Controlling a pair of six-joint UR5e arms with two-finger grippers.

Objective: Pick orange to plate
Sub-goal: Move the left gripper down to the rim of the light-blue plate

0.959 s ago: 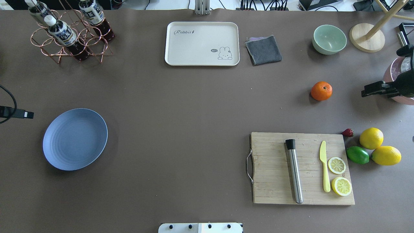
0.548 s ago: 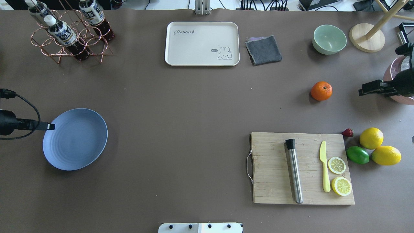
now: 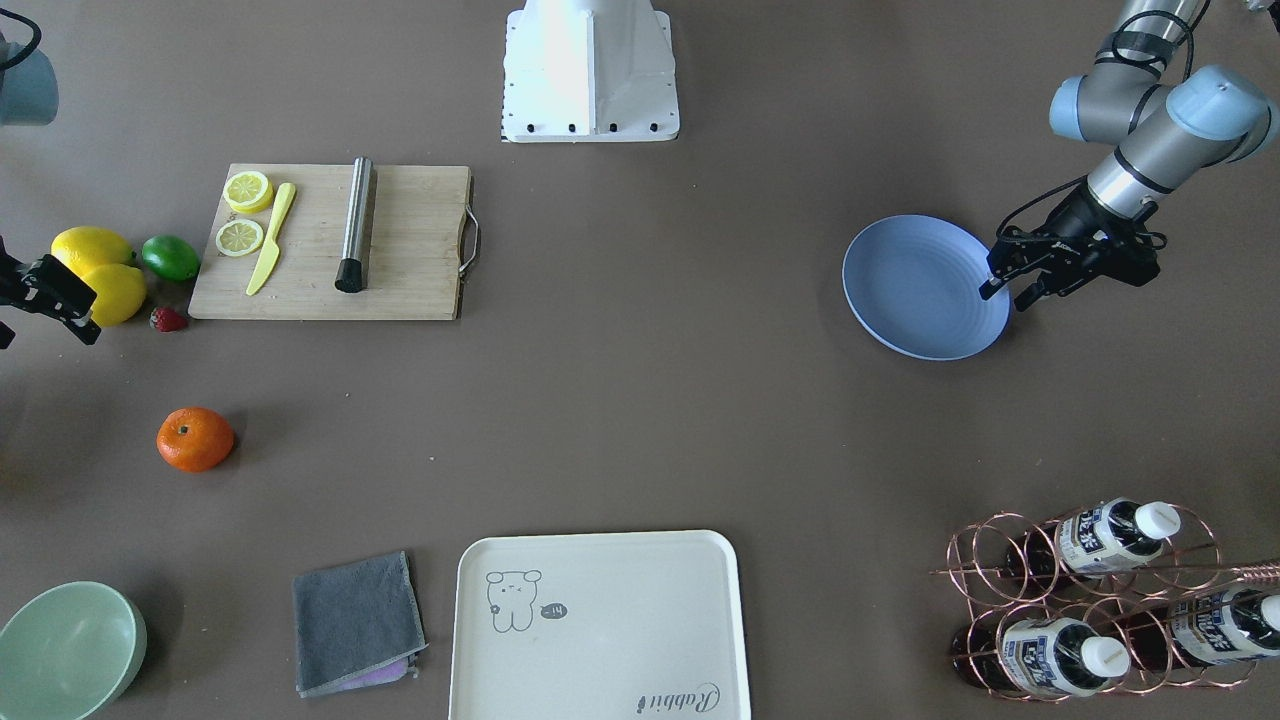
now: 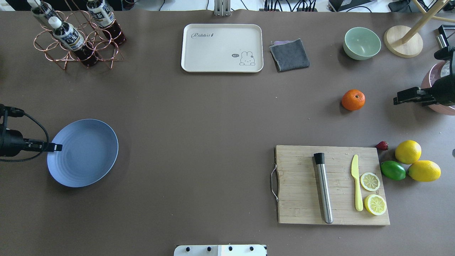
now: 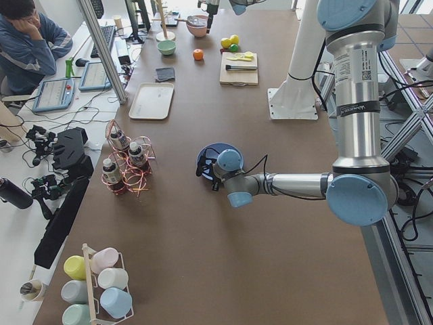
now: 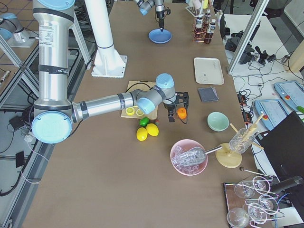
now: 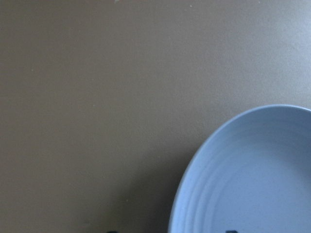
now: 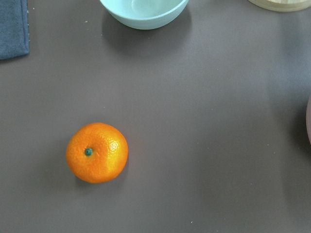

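Observation:
The orange [image 4: 353, 100] sits alone on the brown table at the right, stem dimple up, and fills the lower left of the right wrist view [image 8: 97, 152]. My right gripper [image 4: 396, 100] hovers open to its right, a hand's width away, holding nothing. The light-blue plate [image 4: 82, 153] lies empty at the left. My left gripper [image 3: 1003, 297] hangs open over the plate's outer rim, its fingertips apart. The left wrist view shows only the plate's rim [image 7: 252, 174] and bare table.
Nearer the robot than the orange are a wooden cutting board [image 4: 305, 199] with a steel rod, yellow knife and lemon slices, two lemons [image 4: 408, 152], a lime [image 4: 392, 170] and a strawberry. A green bowl [image 4: 362, 43], grey cloth [image 4: 289, 54], cream tray [image 4: 222, 47] and bottle rack [image 4: 76, 35] line the far edge.
My left gripper has come in from the left edge and now hangs over the plate's rim. The right gripper has crept slightly towards the orange. The orange and the plate have not moved.

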